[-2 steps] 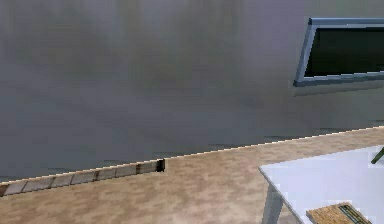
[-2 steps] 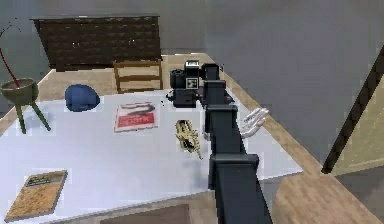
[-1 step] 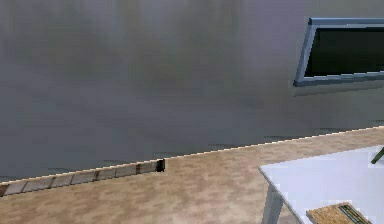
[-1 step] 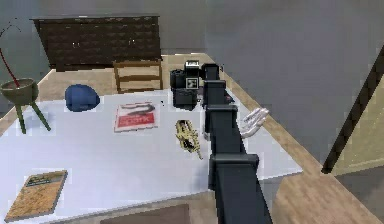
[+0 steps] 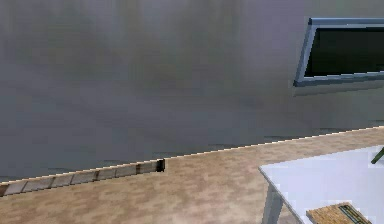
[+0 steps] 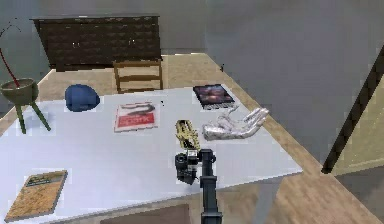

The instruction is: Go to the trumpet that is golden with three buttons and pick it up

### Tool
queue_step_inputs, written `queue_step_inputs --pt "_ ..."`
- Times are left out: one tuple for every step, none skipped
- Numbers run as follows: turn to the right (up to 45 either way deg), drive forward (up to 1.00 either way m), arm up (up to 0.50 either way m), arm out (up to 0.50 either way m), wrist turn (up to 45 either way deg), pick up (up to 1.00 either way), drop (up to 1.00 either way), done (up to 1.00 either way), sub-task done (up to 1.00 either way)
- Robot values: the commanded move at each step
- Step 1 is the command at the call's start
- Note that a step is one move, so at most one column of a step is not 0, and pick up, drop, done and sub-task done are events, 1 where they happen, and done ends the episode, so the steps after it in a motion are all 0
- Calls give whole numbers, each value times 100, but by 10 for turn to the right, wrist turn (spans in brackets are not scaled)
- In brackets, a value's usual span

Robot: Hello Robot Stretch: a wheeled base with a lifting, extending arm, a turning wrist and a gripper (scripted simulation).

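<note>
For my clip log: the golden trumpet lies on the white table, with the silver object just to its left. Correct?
Not quite. In the arm side view the silver object lies just right of the golden trumpet on the white table.

The premises are judged to be a room in a home, most likely a dining or living area. A white table (image 6: 100, 165) is set on a wood-patterned floor (image 5: 200, 185). A wooden chair (image 6: 138, 74) is drawn up at its far side, and a dark sideboard (image 6: 95, 40) is placed against the wall beyond. A magazine (image 6: 136, 114), a dark-covered book (image 6: 214, 95) and a plant pot on a three-legged stand (image 6: 22, 95) are laid out on the tabletop. A dark framed panel (image 5: 344, 50), either a screen or a window, is fixed to a plain grey wall (image 5: 150, 80).
</note>
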Motion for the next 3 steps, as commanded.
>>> queue_step_inputs --pt "0 0 0 0 0 100 0 0 0" --pt "0 0 10 0 0 0 0 0 0" --pt "0 0 0 0 0 0 0 100 0"
